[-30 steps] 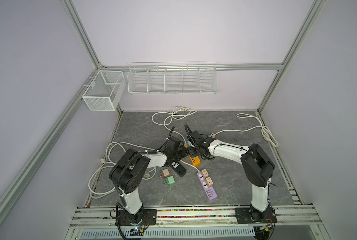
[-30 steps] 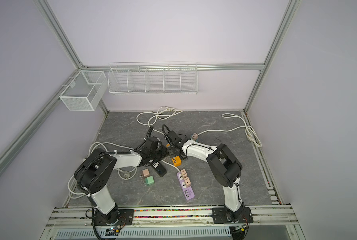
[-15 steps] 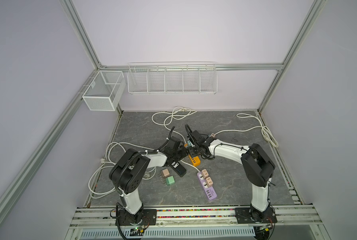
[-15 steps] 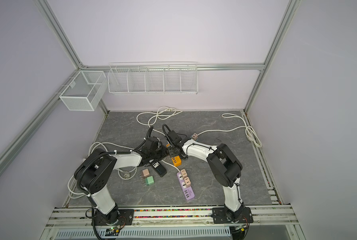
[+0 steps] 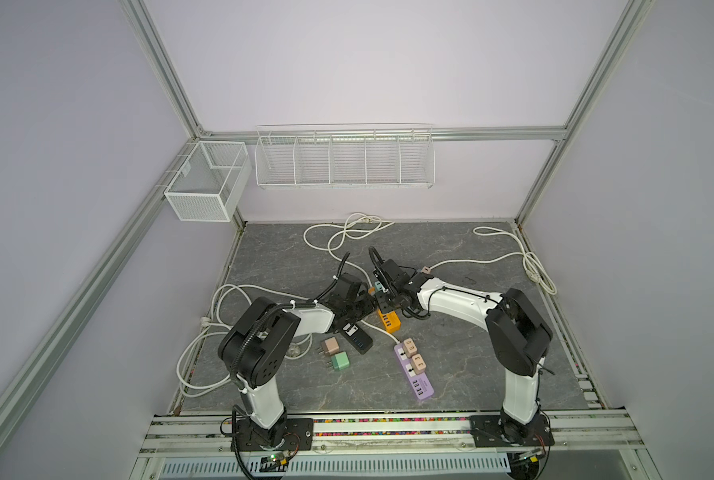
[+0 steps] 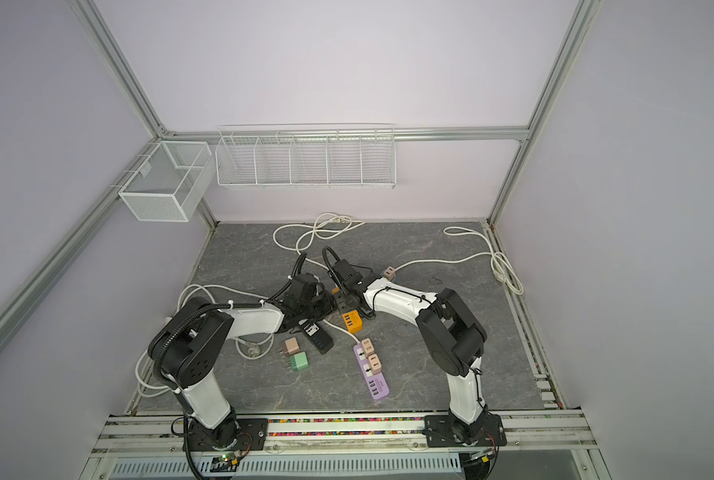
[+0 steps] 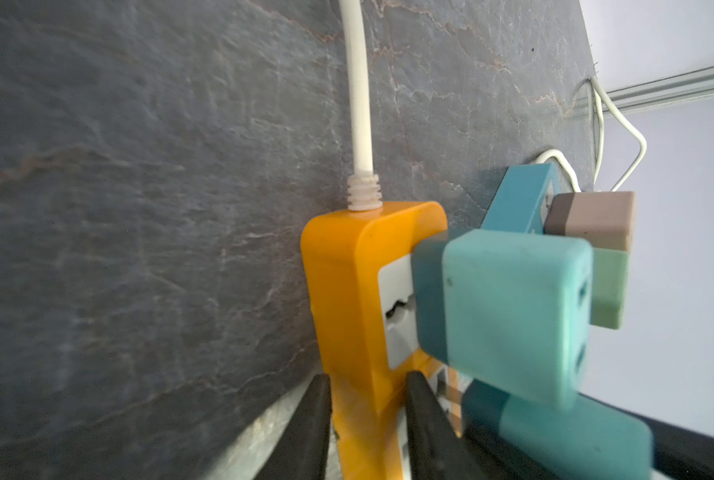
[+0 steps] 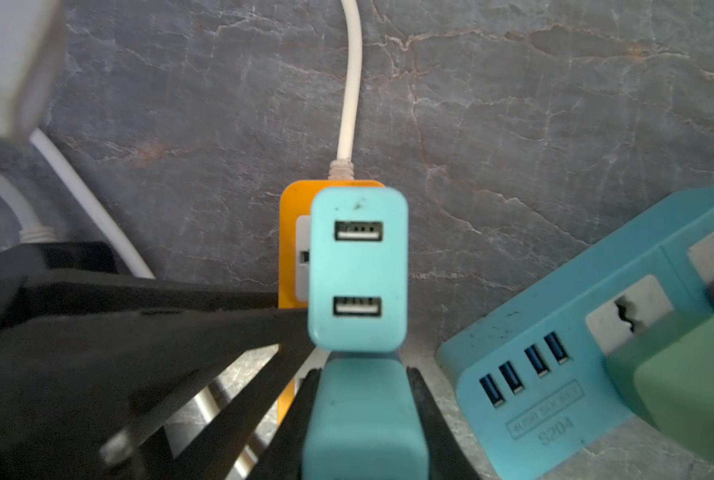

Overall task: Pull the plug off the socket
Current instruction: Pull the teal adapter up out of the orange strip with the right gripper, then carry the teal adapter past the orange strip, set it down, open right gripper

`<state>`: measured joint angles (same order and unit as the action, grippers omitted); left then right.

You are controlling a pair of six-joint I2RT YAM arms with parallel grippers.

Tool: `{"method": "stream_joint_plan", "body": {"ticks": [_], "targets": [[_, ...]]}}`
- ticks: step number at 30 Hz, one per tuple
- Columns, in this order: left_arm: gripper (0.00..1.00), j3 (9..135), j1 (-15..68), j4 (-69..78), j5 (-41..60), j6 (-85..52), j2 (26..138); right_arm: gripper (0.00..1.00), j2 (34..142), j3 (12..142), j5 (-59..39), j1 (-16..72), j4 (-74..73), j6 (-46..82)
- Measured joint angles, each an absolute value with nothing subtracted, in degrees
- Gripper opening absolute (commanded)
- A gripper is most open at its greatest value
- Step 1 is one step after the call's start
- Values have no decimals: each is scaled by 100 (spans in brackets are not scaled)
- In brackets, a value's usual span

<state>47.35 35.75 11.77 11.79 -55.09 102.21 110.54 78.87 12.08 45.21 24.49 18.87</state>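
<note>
teal plastic plug (image 8: 363,415) rising in our clamped right hand (image 8: 363,374). left hand (image 7: 368,399) clamps orange plastic socket strip (image 7: 347,291); we judge the pull under way.

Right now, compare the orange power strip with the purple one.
The orange strip is clamped between the left fingers and carries teal plugs; the purple strip lies untouched and carries two tan plugs. Both have USB ports and a white cord.

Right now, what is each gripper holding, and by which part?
The left gripper clamps the orange power strip across its sides. The right gripper pinches the teal plug farther from the strip's cord, by its two side faces.
</note>
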Motion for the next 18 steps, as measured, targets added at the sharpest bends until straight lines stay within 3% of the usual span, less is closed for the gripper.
{"method": "stream_joint_plan", "body": {"ticks": [9,18], "targets": [[31,4740,3575,1072,1179,-5502,10160,28,10385,7791,1225,4414,2460,1887],[35,4856,3575,-86,963,-5260,9520,29,9819,7520,902,4112,2425,2025]]}}
